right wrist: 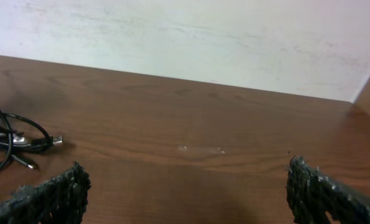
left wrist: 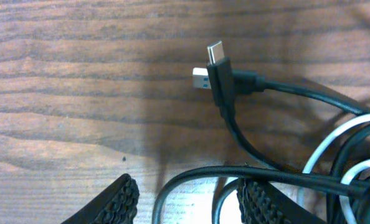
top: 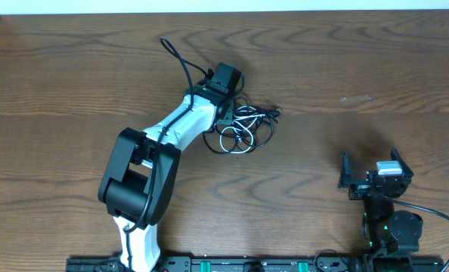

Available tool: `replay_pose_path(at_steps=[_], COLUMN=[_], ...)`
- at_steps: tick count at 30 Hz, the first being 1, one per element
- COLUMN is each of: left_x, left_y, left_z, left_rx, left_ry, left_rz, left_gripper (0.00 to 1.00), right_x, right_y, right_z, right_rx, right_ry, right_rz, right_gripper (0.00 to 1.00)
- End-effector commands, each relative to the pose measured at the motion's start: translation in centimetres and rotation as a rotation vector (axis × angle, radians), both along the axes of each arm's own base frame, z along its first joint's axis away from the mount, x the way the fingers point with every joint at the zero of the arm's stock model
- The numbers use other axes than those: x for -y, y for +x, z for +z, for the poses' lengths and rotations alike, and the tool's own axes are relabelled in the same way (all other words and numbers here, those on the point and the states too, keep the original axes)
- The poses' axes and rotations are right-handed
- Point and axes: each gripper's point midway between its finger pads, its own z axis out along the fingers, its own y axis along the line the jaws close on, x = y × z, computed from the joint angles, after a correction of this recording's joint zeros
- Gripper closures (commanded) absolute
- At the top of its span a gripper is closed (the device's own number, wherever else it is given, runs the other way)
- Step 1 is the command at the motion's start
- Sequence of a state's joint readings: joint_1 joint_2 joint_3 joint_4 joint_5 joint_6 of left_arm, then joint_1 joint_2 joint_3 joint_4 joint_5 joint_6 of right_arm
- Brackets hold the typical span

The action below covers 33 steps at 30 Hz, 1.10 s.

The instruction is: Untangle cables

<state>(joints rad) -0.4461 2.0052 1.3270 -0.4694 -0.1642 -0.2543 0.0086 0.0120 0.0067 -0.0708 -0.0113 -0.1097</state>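
The cables (top: 245,128) lie tangled in a small heap at mid-table, thin black cords looped with a white one. My left arm's own cable loops up and left. My left gripper (top: 226,92) hangs over the heap's left side. In the left wrist view, the gripper (left wrist: 188,194) is open, with black loops (left wrist: 191,180) lying between its fingers, pinched by neither. Ahead lie a black plug (left wrist: 217,59), a blue-tipped plug (left wrist: 201,78) and the white cord (left wrist: 334,134). My right gripper (top: 373,168) stands wide open and empty near the front right; the gripper (right wrist: 188,180) faces the far wall.
Wood-grain table (top: 345,68) spreads all round the heap. A pale wall (right wrist: 191,37) rises behind the far table edge. The arm bases and a black rail (top: 232,264) line the front edge.
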Motion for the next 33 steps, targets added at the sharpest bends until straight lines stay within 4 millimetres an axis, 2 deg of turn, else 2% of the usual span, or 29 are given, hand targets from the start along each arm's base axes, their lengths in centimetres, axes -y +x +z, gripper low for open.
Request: replay_pose_path(at_steps=[1, 8, 10, 13, 14, 18, 21, 23, 26, 33], left_x=[-0.7, -0.9, -1.0, -1.2, -1.2, -1.2, -1.5, -1.6, -1.5, -2.1], left_y=[-0.5, -1.0, -1.2, -1.5, -1.5, -1.6, -2.1, -2.4, -2.3, -3.4], left_z=[-1.5, -2.8, -3.0, -3.2, -3.2, -3.2, -2.5, -1.0, 2.5, 14.2], left_rx=[-0.013, -0.004, -0.009, -0.017, -0.017, -0.023, -0.038, -0.033, 0.021, 0.241], left_ry=[0.016, 0.010, 0.013, 0.017, 0.018, 0.021, 0.027, 0.020, -0.007, -0.160], left_rz=[0.018, 0.020, 0.020, 0.020, 0.020, 0.020, 0.021, 0.035, 0.035, 0.112], left_gripper=[0.45, 0.46, 0.59, 0.87, 0.92, 0.92, 0.92, 0.92, 0.92, 0.92], right_x=[0.3, 0.3, 0.3, 0.3, 0.3, 0.3, 0.3, 0.3, 0.3, 0.3], right_y=[0.0, 0.0, 0.0, 0.0, 0.0, 0.0, 0.0, 0.0, 0.0, 0.0], right_z=[0.0, 0.0, 0.0, 0.0, 0.0, 0.0, 0.0, 0.0, 0.0, 0.0], right_rx=[0.000, 0.000, 0.000, 0.000, 0.000, 0.000, 0.000, 0.000, 0.000, 0.000], right_ry=[0.012, 0.012, 0.012, 0.012, 0.012, 0.012, 0.012, 0.012, 0.012, 0.012], right_rz=[-0.011, -0.011, -0.011, -0.011, -0.011, -0.011, -0.011, -0.011, -0.011, -0.011], right_gripper=[0.01, 0.01, 0.01, 0.01, 0.01, 0.01, 0.01, 0.01, 0.01, 0.01])
